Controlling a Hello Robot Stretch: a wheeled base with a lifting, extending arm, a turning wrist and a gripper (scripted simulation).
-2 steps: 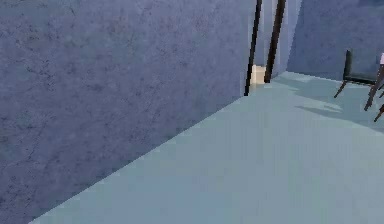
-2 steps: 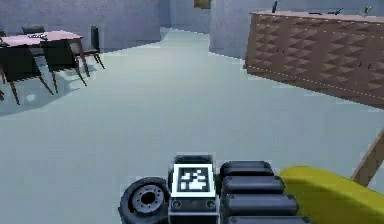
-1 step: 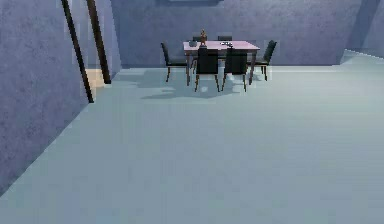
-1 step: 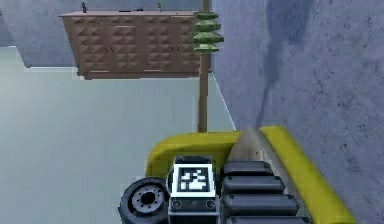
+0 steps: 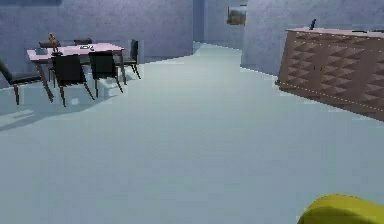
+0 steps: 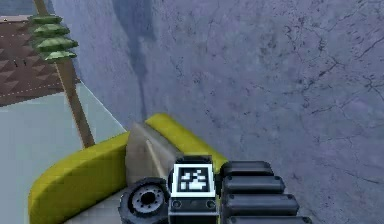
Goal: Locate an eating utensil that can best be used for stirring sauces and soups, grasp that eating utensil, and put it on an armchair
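Item 1. Armchair (image 6: 75,180): yellow, with a grey seat; recorded at the lower left of the arm side view, set close to a blue-grey wall (image 6: 280,80). A yellow rounded edge was also noted at the forward view's bottom right corner.

Item 2. Pincer (image 6: 145,200): its dark round body was seen at the bottom edge, left of a white marker square (image 6: 193,180), directly before the armchair. Its far end could not be made out, so whether anything, the utensil included, was held could not be told.

Item 3. Arm (image 6: 255,190): dark ribbed bar, right of the marker.

Item 4. Pole (image 6: 75,110): wooden, with stacked green discs partway up, stood beside the armchair.

Item 5. Table (image 5: 85,48): pale, ringed by dark chairs (image 5: 70,70), at the forward view's upper left; small things on it were too small to identify.

Item 6. Sideboard (image 5: 335,65): brown, panelled, against the wall at the forward view's right.
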